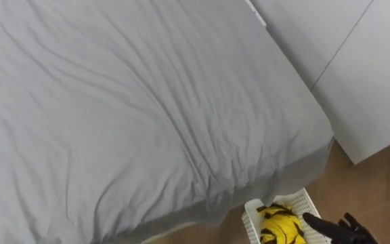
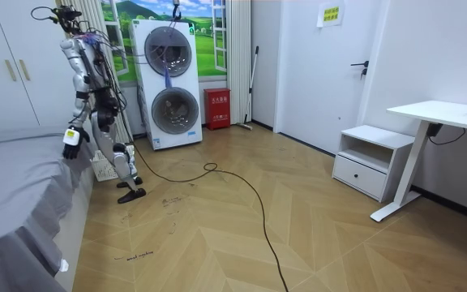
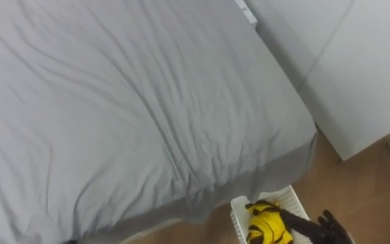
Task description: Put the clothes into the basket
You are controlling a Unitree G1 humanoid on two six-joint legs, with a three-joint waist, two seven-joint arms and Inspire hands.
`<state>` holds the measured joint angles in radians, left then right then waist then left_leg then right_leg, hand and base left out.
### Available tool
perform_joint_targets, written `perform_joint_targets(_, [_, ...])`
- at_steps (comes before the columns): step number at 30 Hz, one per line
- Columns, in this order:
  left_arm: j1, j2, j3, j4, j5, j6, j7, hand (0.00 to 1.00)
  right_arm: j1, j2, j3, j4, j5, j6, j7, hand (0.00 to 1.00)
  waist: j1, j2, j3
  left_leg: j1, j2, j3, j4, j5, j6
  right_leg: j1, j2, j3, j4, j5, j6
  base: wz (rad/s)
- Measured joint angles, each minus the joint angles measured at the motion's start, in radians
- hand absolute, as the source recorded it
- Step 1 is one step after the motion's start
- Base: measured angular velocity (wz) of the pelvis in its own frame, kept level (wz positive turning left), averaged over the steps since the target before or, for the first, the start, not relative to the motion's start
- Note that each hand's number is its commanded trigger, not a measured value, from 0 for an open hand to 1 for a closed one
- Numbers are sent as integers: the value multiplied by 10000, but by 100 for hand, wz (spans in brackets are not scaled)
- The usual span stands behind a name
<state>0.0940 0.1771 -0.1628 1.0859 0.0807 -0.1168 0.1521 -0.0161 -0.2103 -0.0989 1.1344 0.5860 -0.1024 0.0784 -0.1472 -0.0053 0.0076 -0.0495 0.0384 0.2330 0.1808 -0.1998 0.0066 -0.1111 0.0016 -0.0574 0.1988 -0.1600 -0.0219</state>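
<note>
Just off the bed corner, right hand, fingers splayed, empty, at yellow clothes in basket.

The lower picture edge cuts off the basket, the yellow garment and the right hand; the hand is open.
</note>
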Motion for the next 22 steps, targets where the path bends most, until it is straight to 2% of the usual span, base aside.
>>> perform_joint_targets(4, [106,-335,7,-20,4,24,19,0,-54,439,468,439,-20,104,149,0,245,-173,-99,474,-52,-275,-151,-2,-4,689,-39,-298,-383,22,35,29])
perform_joint_targets(5, [139,-455,15,81,-5,34,60,0,-44,542,715,618,-12,148,262,0,460,-190,-95,594,-85,-467,-186,-2,-3,904,-54,-405,-505,20,38,32])
perform_joint_targets(7, [115,-590,29,123,7,37,180,0,-41,675,1062,953,-19,336,418,0,575,-231,-85,745,-148,-725,-189,-2,-3,1195,-103,-581,-623,-6,78,32])
perform_joint_targets(10, [214,-671,152,166,-6,66,456,0,-30,777,1618,1470,-38,578,469,0,975,-249,-71,831,-204,-826,-213,-3,-2,1411,-145,-688,-660,-55,130,20])
perform_joint_targets(11, [345,-680,351,132,0,92,537,0,14,807,1764,1581,-252,689,460,0,1068,-269,-39,838,-220,-874,-213,-3,-2,1468,-164,-759,-668,-62,141,23])
perform_joint_targets(14, [512,-757,944,43,-38,267,721,0,183,909,1938,1908,-583,836,380,0,1171,-338,1,827,-288,-1146,-213,-4,0,1579,-224,-1005,-677,-106,186,28])
perform_joint_targets(17, [531,-875,1396,4,-6,318,787,0,627,988,1951,1937,-646,952,287,0,1276,-370,0,836,-376,-1538,-209,-8,8,1672,-301,-1330,-716,-161,232,31])
perform_joint_targets(20, [622,-905,1753,39,-5,371,854,0,760,1100,1946,1945,-409,1022,273,0,1318,-373,14,924,-372,-1582,-235,-9,10,1787,-296,-1391,-722,-162,229,7])
perform_joint_targets(22, [729,-916,1913,43,-3,447,934,0,774,1103,1961,1973,-418,1049,268,0,1324,-332,-8,1018,-364,-1587,-282,-10,12,1868,-284,-1400,-746,-166,223,0])
